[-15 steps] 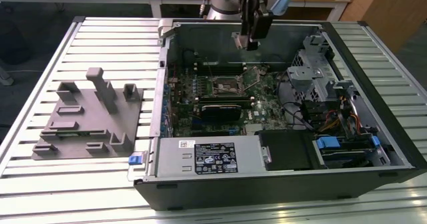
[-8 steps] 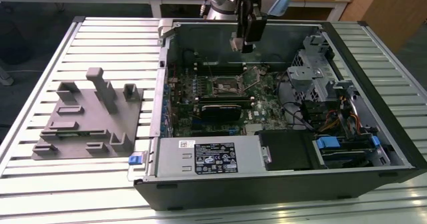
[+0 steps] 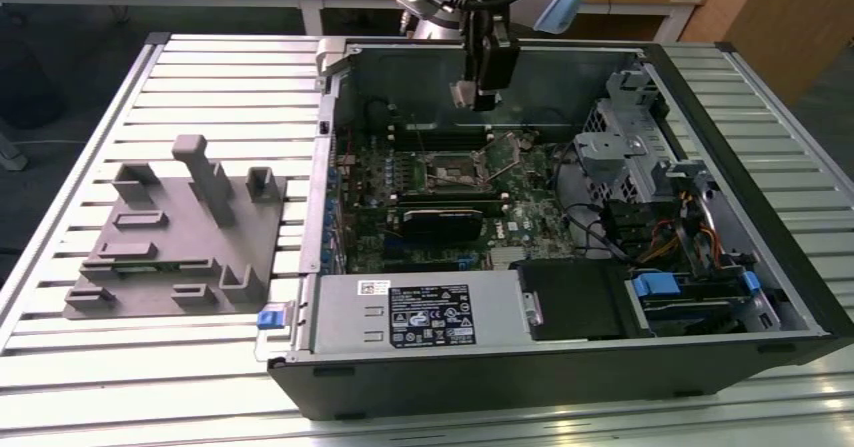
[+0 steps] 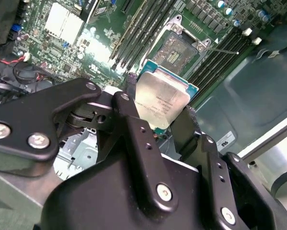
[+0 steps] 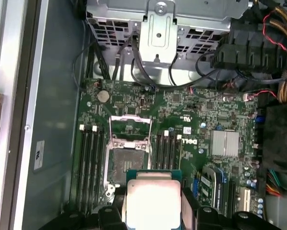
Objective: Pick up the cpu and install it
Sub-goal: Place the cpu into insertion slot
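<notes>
My gripper (image 3: 478,95) hangs above the back of the open computer case (image 3: 787,297), shut on the cpu. The cpu (image 4: 160,98) is a thin square chip with a pale silver top and a green edge, clamped by its sides between the two black fingers (image 4: 129,112). In the first wrist view the cpu (image 5: 153,199) sits just beside the open processor socket (image 5: 126,158) on the green motherboard, well above it. The socket (image 4: 179,45) has its metal frame lifted, and its centre looks bare. In the exterior view the socket (image 3: 447,172) lies lower and nearer than the gripper.
A grey plastic fixture with upright tabs (image 3: 174,237) stands on the slatted table at the exterior view's left. Inside the case are memory slots (image 5: 90,163), a black ribbed module (image 3: 441,222), a silver power supply (image 3: 427,312), a drive cage (image 3: 627,152) and loose cables (image 5: 278,28).
</notes>
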Robot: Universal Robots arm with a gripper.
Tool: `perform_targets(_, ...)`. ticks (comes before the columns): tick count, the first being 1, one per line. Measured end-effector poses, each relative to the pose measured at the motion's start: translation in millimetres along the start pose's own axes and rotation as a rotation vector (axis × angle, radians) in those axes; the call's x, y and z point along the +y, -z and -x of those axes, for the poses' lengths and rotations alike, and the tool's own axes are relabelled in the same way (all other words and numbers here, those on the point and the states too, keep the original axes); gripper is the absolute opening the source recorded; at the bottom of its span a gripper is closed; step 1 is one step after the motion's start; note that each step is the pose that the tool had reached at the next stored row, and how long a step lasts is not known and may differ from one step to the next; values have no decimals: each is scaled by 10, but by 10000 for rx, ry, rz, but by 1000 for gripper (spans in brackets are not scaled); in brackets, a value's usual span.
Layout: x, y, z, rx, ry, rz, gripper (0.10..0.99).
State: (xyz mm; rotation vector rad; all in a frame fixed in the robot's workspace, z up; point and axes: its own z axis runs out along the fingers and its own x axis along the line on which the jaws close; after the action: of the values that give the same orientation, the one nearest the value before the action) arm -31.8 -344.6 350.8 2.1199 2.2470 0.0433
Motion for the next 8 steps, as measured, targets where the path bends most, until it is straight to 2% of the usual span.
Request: perform_targets(8, -15, -64, -2, 5, -1, 2, 537)
